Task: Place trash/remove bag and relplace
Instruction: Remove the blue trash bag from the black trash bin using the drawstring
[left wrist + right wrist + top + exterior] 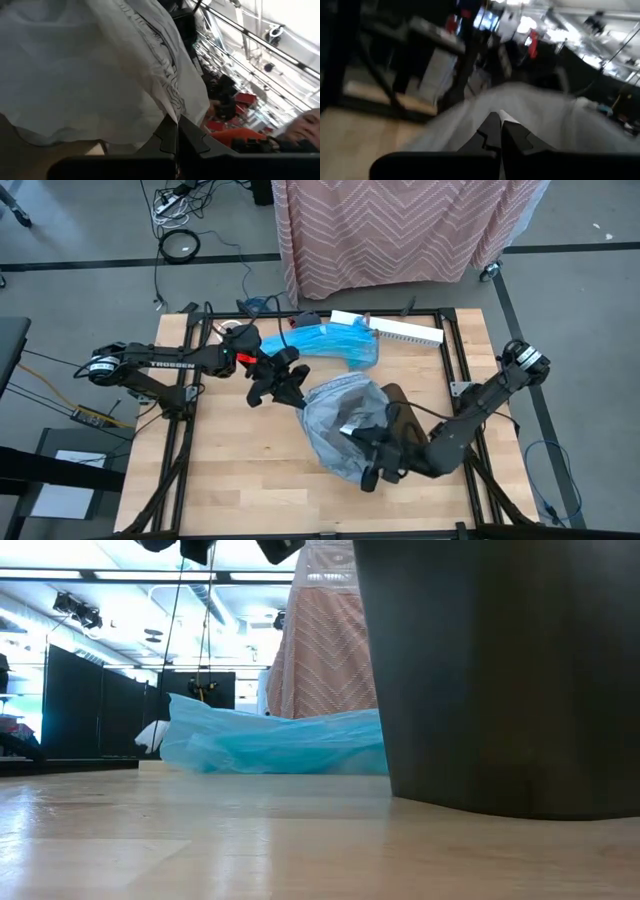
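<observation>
Fingers of both grippers are clamped on the grey bag at table centre: left gripper at its ten o'clock edge, right gripper at five o'clock. You have the liner off, I judge; replacing it remains. Blue bag lies at twelve.

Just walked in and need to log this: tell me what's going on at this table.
Both arms are handling the grey bin liner near the middle of the wooden table. The left gripper is shut on the liner's upper-left edge, and the right gripper is shut on its plastic from the lower right. A dark bin sits on the right side under the liner. A bright blue bag and a white strip lie at the far edge.
</observation>
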{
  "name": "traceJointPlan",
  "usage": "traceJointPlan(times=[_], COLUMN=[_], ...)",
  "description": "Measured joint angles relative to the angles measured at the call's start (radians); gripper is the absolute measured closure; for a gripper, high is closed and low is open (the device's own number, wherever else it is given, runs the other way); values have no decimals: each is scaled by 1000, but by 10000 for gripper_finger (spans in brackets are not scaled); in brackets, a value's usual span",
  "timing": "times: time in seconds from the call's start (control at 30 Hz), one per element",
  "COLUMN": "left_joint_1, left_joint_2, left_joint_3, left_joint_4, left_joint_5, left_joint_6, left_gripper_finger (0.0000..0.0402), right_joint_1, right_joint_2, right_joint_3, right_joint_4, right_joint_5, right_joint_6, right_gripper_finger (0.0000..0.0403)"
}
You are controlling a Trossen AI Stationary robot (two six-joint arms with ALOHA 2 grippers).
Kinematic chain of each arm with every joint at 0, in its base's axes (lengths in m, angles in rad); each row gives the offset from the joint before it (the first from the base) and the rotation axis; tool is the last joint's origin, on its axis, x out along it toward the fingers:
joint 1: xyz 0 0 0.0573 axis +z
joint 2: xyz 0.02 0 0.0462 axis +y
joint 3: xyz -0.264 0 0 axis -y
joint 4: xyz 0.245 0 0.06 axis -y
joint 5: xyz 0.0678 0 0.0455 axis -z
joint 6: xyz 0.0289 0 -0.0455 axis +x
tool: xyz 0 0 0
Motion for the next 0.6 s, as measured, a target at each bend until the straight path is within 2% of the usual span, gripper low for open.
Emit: traceJointPlan(times=[0.1,0.27,0.4,0.6], left_joint_1=[0,0,0,0], left_joint_2=[0,0,0,0], left_joint_3=[0,0,0,0], left_joint_4=[-4,-5,-5,0], left_joint_5=[-20,-37,-41,-48], left_joint_6=[27,30,30,29], left_gripper_finger=[396,396,396,396], right_joint_1=[-24,-79,-148,-241], right_joint_2=[-1,-1,6,8], right_joint_3=[0,0,0,0], right_joint_4=[134,207,159,-109], right_joint_5=[-57,-98,-101,-120], right_joint_6=[-63,-96,19,341], right_gripper_finger=[403,403,403,403])
